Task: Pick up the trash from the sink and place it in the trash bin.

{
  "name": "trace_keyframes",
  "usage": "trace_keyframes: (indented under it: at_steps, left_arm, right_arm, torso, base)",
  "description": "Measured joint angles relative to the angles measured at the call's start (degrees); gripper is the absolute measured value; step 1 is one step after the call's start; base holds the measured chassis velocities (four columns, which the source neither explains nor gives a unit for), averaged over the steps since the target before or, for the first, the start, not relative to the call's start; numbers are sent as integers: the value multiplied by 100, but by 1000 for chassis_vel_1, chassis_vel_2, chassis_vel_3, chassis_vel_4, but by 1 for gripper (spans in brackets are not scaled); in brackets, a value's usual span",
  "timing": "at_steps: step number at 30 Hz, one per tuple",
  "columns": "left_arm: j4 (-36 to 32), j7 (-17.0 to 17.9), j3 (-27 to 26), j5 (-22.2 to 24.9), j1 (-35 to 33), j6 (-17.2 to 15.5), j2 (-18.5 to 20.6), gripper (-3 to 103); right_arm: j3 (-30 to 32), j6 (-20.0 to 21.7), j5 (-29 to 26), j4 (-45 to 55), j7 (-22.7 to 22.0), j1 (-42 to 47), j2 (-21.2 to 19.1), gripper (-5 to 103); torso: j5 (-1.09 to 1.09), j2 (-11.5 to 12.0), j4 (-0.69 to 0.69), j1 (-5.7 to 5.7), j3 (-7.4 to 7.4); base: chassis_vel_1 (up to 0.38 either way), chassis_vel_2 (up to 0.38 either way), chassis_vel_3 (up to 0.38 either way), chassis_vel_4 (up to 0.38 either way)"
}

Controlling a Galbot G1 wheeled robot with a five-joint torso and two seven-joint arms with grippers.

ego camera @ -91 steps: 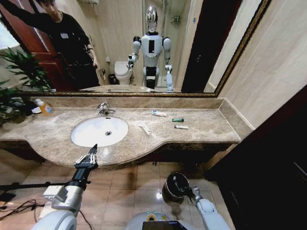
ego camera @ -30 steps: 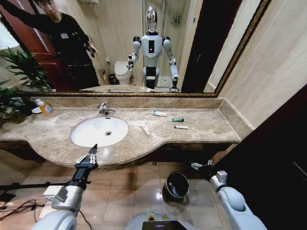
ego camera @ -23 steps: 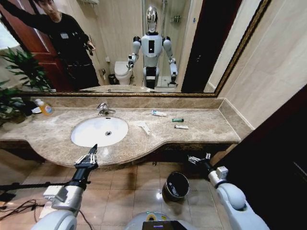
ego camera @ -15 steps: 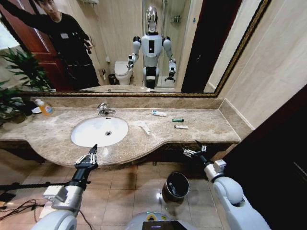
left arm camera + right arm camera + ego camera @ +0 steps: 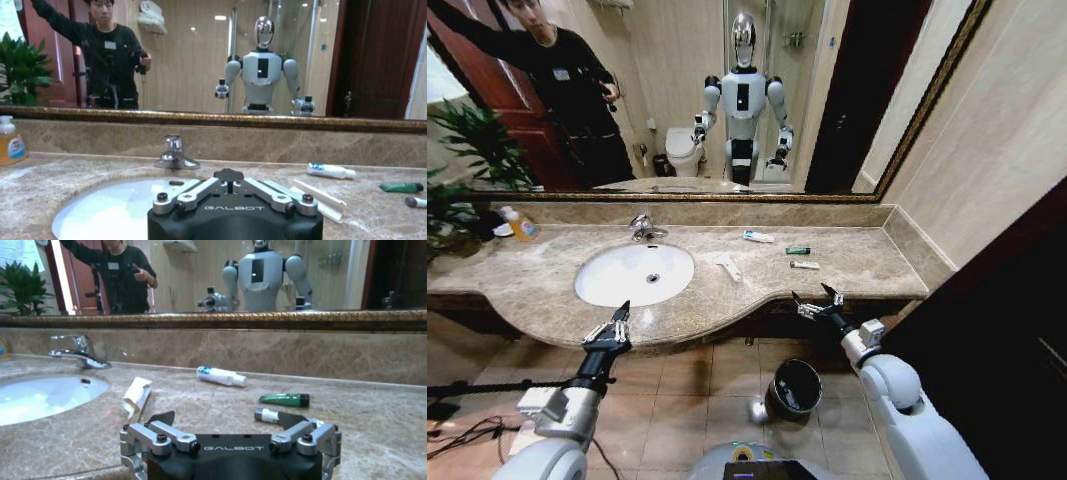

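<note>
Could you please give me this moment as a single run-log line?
right gripper: open, at counter edge, empty | left gripper: closed, idle at sink front | trash: on counter | trash bin: on floor below

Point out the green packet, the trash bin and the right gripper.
green packet [image 5: 285, 399]: right wrist view, middle of its body, lying on the counter.
trash bin [image 5: 776, 388]: head view, its rim, on the floor.
right gripper [image 5: 816, 301]: head view, midway between its open fingertips.
</note>
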State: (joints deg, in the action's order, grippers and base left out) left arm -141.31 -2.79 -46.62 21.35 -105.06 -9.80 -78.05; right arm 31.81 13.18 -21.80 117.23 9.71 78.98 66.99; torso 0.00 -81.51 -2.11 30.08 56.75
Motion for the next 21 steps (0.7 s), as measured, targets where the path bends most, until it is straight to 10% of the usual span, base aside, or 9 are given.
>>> trace_keyframes:
  at_steps: [21]
  left_arm:
    - [0,0,0,0,0,0,0,0]
  right_arm:
    - [-1467,341,125,-738,-280,-1569,164,100]
  torso:
    - [-1,1,0,0,0]
  base:
    - [0,0,0,0]
